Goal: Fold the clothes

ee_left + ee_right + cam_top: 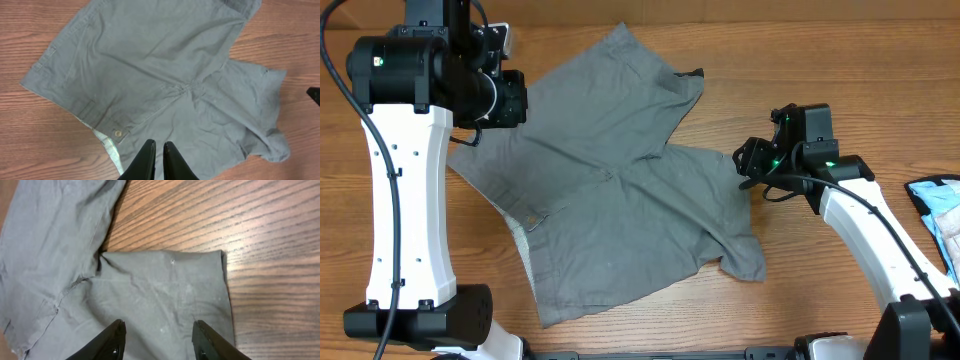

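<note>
Wooden table (820,50) under grey shorts (620,200); left fingers (146,160) nearly together, right fingers (112,342) spread

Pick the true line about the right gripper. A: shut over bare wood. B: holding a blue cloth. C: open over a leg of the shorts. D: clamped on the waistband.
C: the right gripper has its fingers apart above the shorts, gripping nothing.
</note>
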